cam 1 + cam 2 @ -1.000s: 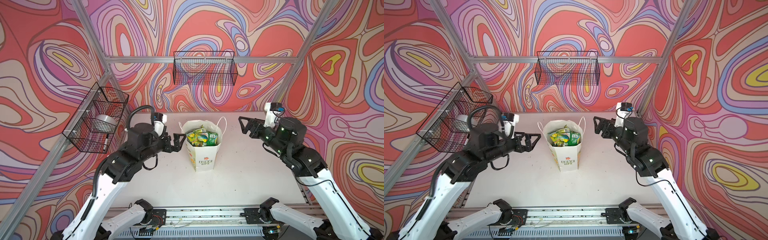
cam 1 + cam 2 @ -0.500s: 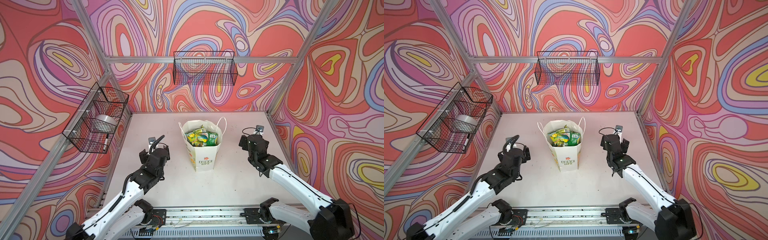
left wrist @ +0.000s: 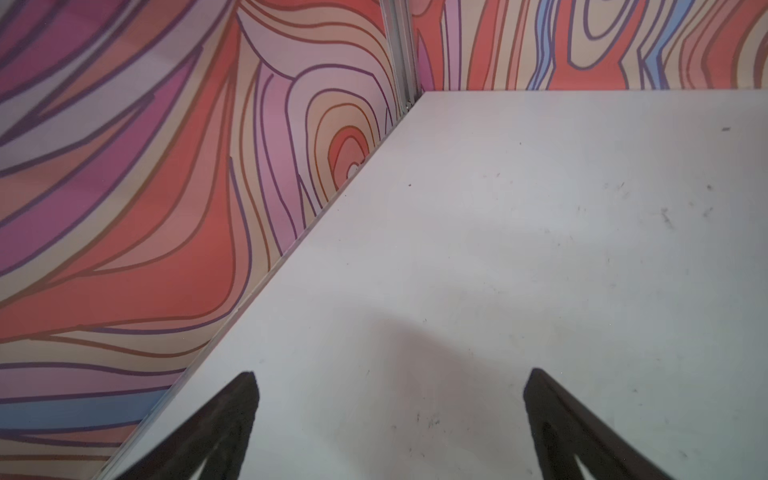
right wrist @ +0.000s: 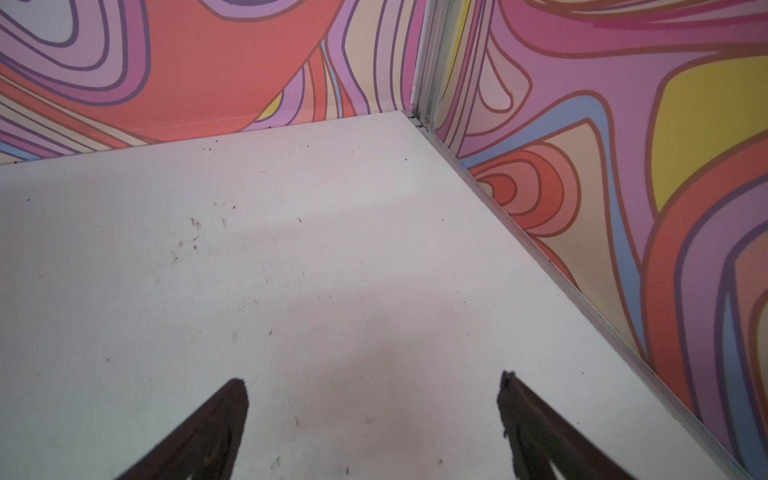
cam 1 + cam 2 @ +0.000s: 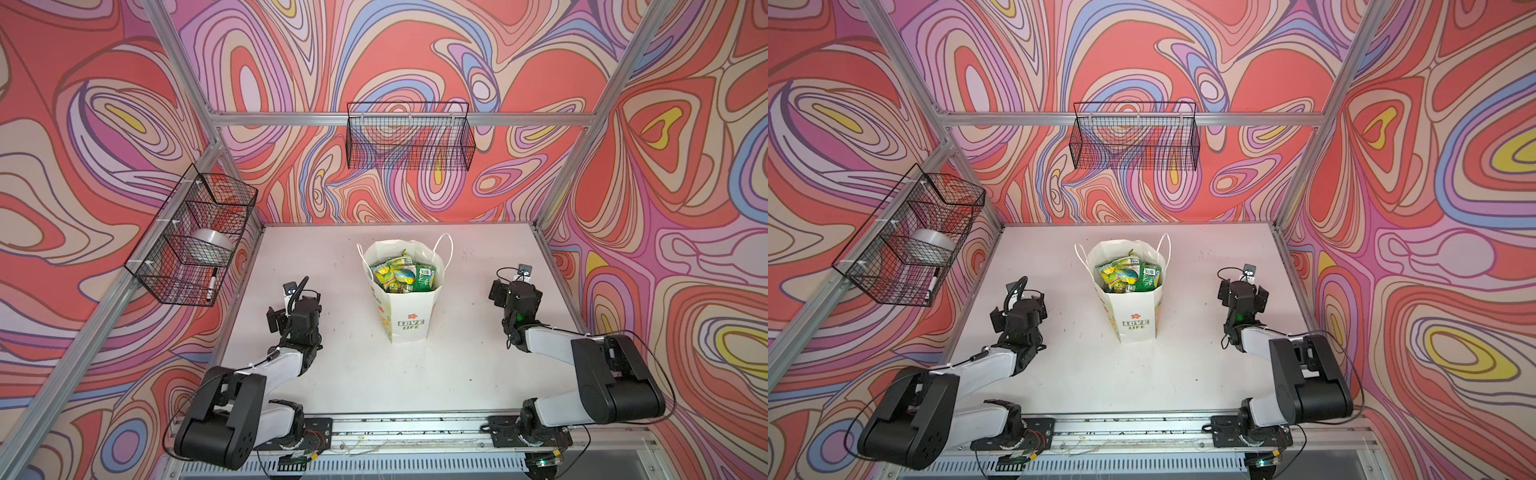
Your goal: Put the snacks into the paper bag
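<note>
The white paper bag [image 5: 406, 320] [image 5: 1137, 322], printed "LOVE LIFE", stands upright mid-table in both top views. Green and yellow snacks [image 5: 402, 274] [image 5: 1128, 275] fill it almost to the rim. My left gripper [image 5: 293, 309] [image 5: 1017, 315] rests low over the table, left of the bag and well apart from it. My right gripper [image 5: 515, 293] [image 5: 1243, 296] sits low to the bag's right, near the side wall. In the wrist views the left gripper [image 3: 391, 374] and the right gripper [image 4: 372, 377] stand open over bare table, nothing between the fingers.
One black wire basket [image 5: 409, 141] hangs on the back wall. Another wire basket [image 5: 193, 237] on the left wall holds a white bowl [image 5: 212, 241] and a marker [image 5: 212, 284]. The white table [image 5: 457, 365] is bounded by patterned walls, with a metal rail [image 5: 407, 424] in front.
Both arms have come down from raised poses beside the bag and folded back toward the table's front. Both grippers stayed open, and the bag has not moved.
</note>
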